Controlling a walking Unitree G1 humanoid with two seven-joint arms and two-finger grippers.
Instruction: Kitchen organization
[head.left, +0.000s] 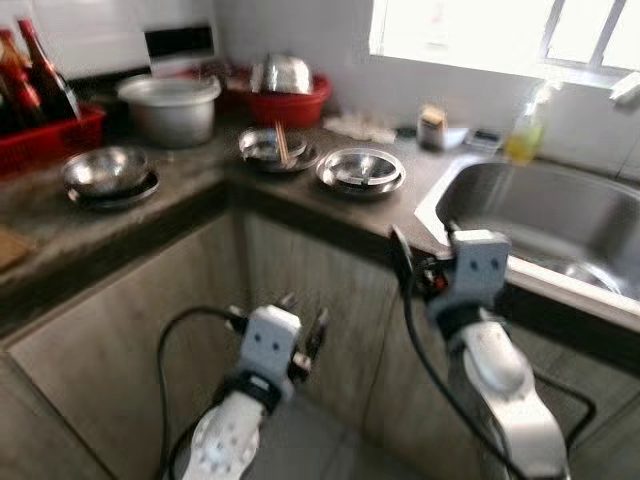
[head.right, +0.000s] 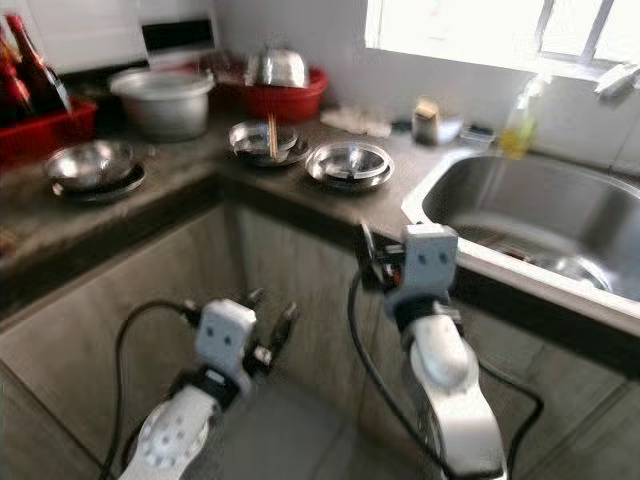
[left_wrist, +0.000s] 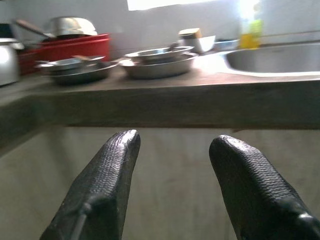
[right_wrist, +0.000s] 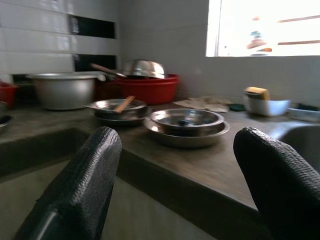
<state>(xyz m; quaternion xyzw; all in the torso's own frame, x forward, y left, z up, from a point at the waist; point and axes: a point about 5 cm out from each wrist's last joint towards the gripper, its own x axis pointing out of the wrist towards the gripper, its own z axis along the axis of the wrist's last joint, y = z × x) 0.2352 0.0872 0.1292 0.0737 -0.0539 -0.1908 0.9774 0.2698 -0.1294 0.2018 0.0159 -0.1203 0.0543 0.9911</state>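
Both tools empty with fingers apart, right tool (right_wrist: 175, 185) near steel dishes (right_wrist: 186, 125) on bench (head.left: 90, 225), left tool (left_wrist: 172, 190) below edge; risk of striking bench edge when rising.

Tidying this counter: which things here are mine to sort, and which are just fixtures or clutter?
Job:
steel dish stack
dish with chopsticks
steel bowl
right gripper, jaws open
left gripper, jaws open

Lying about:
sink
soap bottle
red basin

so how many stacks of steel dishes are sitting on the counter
3. One stack sits on the left run of counter by the red crate, one in the corner holds chopsticks, and one lies nearest the sink. The steel bowl in the red basin isn't counted; others may be hidden.
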